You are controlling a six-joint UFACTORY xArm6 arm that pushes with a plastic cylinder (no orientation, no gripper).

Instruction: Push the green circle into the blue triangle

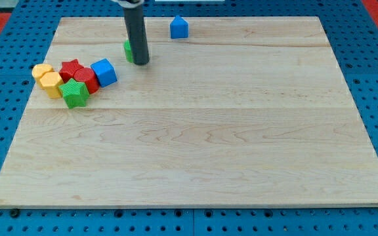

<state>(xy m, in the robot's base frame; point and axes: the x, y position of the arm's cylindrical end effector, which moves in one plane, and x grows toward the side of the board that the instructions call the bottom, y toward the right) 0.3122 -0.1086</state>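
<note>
Green star (75,94) sits nearest; the rod, with no jaws to grasp anything, rests its tip (141,63) touching the green circle (129,51), blue triangle (179,27) at two o'clock

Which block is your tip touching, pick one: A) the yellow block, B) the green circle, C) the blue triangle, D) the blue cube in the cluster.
B: my tip sits against the right side of the green circle, which the rod partly hides; the blue triangle stands apart toward the view's top right.
</note>
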